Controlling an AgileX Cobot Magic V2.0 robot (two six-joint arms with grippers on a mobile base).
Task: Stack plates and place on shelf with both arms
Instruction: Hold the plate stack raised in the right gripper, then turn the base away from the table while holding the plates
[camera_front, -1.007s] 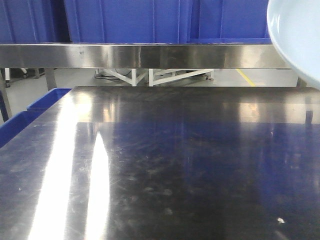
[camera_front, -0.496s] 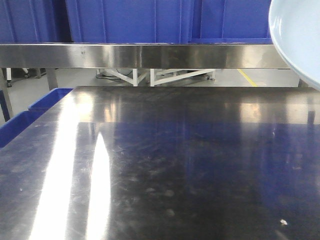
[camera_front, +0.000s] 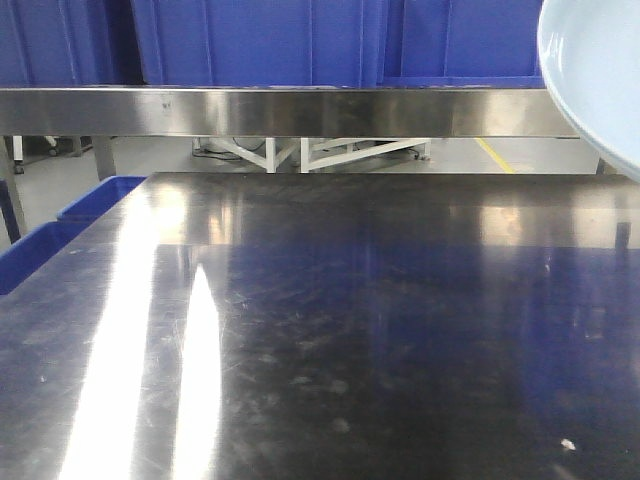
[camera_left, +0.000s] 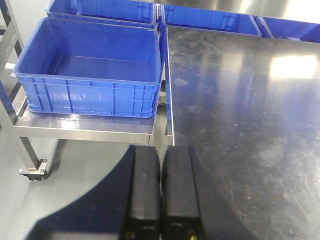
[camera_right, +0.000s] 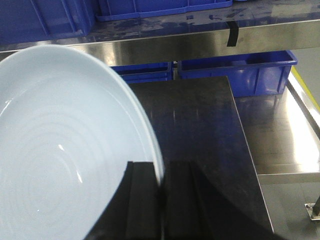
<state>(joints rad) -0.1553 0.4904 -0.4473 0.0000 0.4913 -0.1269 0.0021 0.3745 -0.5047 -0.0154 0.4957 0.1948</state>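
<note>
pinching the pale plate (camera_right: 60, 140) by its rim in the right gripper (camera_right: 161, 172), above the tabletop (camera_right: 200, 125); left gripper (camera_left: 160, 150) pressed together, holding nothing.

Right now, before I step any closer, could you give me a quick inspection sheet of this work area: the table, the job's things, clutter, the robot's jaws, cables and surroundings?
Surface: tabletop, dark steel, scuffed, with glare streaks on the left.
Job's things: one plate, pale blue-white, raised off the table and tilted; a second plate is not seen.
Clutter: one white speck near the front right.
Grippers: right gripper, jaws shut on the plate's rim; left gripper, jaws shut, empty, near the table's left edge.
Cables: a dark one on the floor behind the table, by the white frame.
Surroundings: shelf rail behind the table, blue crates above it; empty blue crate on a low rack beside the table.
</note>
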